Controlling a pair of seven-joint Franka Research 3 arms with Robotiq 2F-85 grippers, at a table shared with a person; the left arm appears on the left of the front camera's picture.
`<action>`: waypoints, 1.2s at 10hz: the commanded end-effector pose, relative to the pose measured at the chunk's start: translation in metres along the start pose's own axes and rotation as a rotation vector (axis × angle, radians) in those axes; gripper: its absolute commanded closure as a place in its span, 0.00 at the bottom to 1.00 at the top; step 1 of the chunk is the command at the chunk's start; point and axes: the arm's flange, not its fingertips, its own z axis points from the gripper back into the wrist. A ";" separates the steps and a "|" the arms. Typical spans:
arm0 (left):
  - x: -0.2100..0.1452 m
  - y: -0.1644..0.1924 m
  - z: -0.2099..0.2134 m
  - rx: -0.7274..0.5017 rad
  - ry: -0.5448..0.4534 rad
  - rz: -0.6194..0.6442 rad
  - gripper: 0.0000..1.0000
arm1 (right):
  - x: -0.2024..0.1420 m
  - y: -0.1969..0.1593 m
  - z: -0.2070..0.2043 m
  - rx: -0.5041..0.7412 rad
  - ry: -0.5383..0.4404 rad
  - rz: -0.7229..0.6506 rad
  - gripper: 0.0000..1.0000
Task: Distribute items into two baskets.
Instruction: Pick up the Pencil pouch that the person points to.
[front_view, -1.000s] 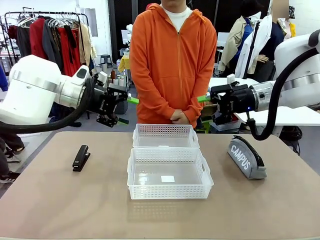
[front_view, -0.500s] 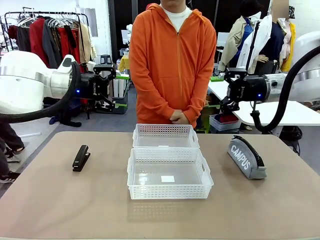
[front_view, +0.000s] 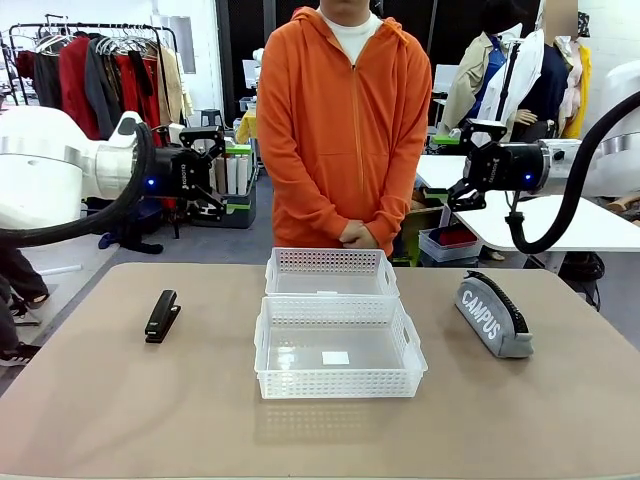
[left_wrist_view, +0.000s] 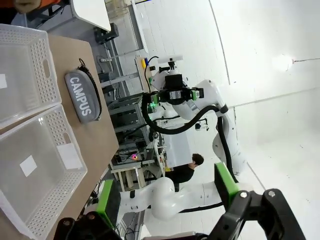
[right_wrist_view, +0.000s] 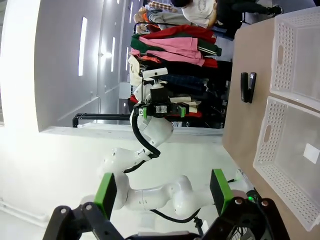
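Observation:
The black stapler lies flat on the table's left side and appears too in the right wrist view as the stapler. On the right lies the grey CAMPUS pouch, pouch. Two translucent baskets stand mid-table, one behind the other: near basket, far basket. Both look empty apart from a small label. My left gripper hangs high above the table's left edge, open, holding nothing, its green pads wide apart. My right gripper hangs high at the right, open too, with pads spread.
A person in an orange hoodie stands at the far edge behind the baskets, hands clasped. Bare table surface surrounds the baskets. A clothes rack and white tables stand beyond the table.
Both arms have drawn outward and up: the left gripper moved left, the right gripper moved right, and both wrists turned. Stapler, pouch and baskets have not moved.

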 end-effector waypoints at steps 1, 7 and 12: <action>0.000 -0.001 0.001 -0.003 -0.001 0.000 0.00 | -0.001 0.001 0.000 0.003 0.004 0.000 0.00; 0.000 -0.001 0.001 -0.003 -0.001 0.000 0.00 | -0.001 0.001 0.000 0.003 0.004 0.000 0.00; 0.000 -0.001 0.001 -0.003 -0.001 0.000 0.00 | -0.001 0.001 0.000 0.003 0.004 0.000 0.00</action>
